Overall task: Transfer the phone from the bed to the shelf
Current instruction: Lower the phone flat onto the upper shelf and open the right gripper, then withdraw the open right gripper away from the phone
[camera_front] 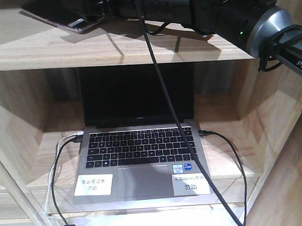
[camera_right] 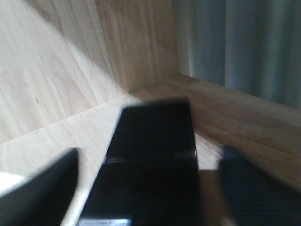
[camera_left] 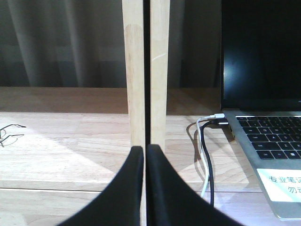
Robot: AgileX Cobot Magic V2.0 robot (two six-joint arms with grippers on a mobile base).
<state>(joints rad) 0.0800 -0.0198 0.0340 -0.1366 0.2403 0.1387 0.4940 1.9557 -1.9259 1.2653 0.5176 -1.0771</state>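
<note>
The phone [camera_right: 153,160] is seen lying flat on a board of the shelf [camera_right: 61,89], close to the corner made by the wooden side wall and the rear edge. In the front view most of its length [camera_front: 78,23] is visible on the upper board, beside the dark right arm [camera_front: 196,7]. The right end effector [camera_right: 150,188] is spread wide, with one blurred finger [camera_right: 40,190] on each side of the phone, and no contact can be confirmed. The left end effector [camera_left: 145,188] is clenched with nothing between its fingers, before an upright divider [camera_left: 146,70]. A silver laptop [camera_front: 141,164] is placed open on the lower board, with cables [camera_front: 229,154] plugged in on both sides.
</note>
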